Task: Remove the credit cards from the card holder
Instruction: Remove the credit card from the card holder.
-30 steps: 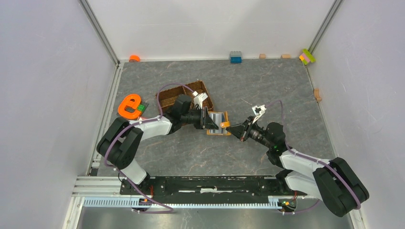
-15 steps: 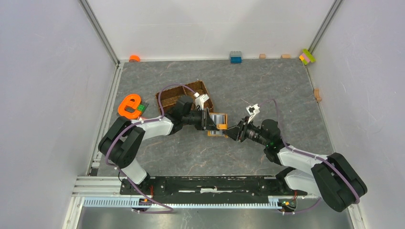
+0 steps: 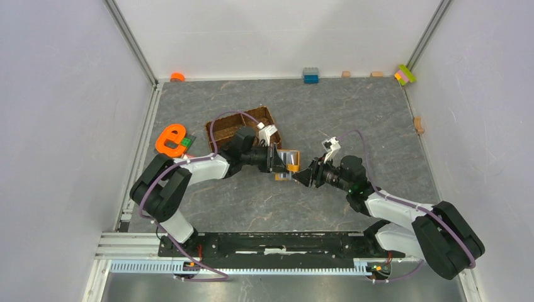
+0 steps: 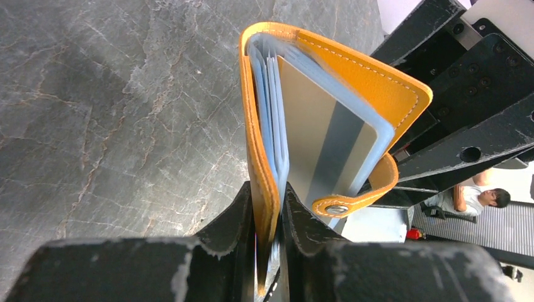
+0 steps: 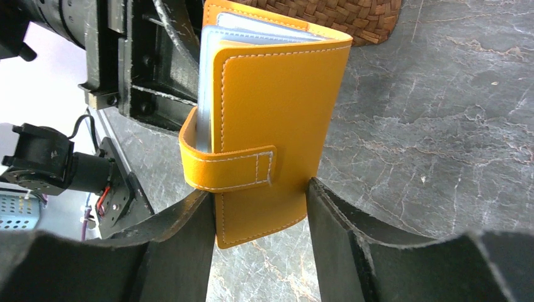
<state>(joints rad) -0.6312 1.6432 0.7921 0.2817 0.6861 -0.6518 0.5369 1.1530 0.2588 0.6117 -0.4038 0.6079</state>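
Observation:
The card holder (image 3: 288,162) is an orange wallet held upright above the table between both arms. My left gripper (image 4: 267,189) is shut on one orange cover and the blue-grey sleeves next to it. A beige credit card (image 4: 315,132) shows inside a sleeve, and the snap tab (image 4: 352,198) hangs loose. My right gripper (image 5: 259,189) stands open. The lower corner of the other cover (image 5: 277,100) lies between its fingers, with the strap (image 5: 230,168) just above the left fingertip. In the top view the left gripper (image 3: 277,162) and right gripper (image 3: 301,177) meet at the wallet.
A brown woven tray (image 3: 242,123) sits just behind the left gripper and also shows in the right wrist view as a woven tray (image 5: 327,16). An orange e-shaped toy (image 3: 170,139) lies at the left. Toy bricks (image 3: 310,75) line the back wall, with more (image 3: 405,74) in the corner.
The right gripper has moved down a little and its jaws have spread apart. The wallet, spread open before, is now partly folded. The left gripper keeps its grip.

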